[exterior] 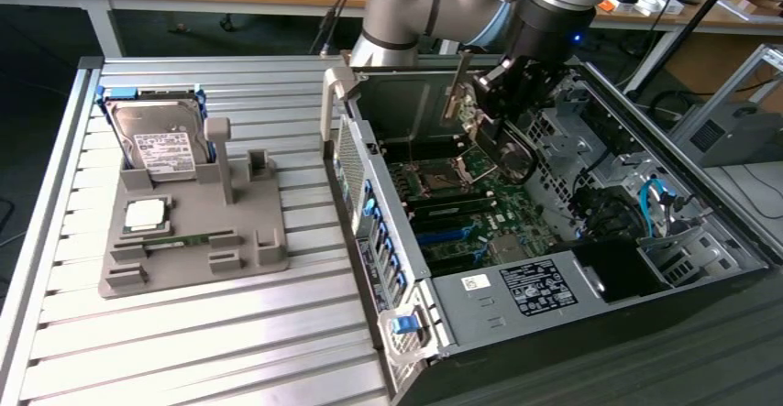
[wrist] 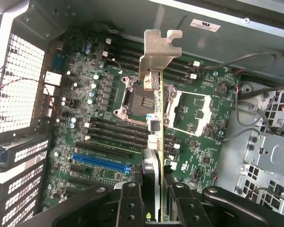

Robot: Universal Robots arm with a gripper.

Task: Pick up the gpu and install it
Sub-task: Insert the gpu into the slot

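Note:
The gpu (wrist: 155, 101), a thin green card with a silver end bracket, is seen edge-on in the wrist view, and my gripper (wrist: 155, 204) is shut on its near end. The black fingers (wrist: 131, 202) press on both flat sides. In the exterior view my gripper (exterior: 500, 96) holds the gpu (exterior: 467, 94) upright inside the open computer case (exterior: 367, 195), above the far part of the green motherboard (exterior: 471, 218). The card hangs over the motherboard (wrist: 99, 109), apart from it, with a blue slot (wrist: 100, 162) off to one side.
A grey holder (exterior: 251, 250) on the slatted table at the exterior view's left carries a silver hard drive (exterior: 161, 145), a square processor (exterior: 146, 213) and a narrow memory stick (exterior: 186, 239). Cables and drive cages (exterior: 636, 204) fill the case's right side.

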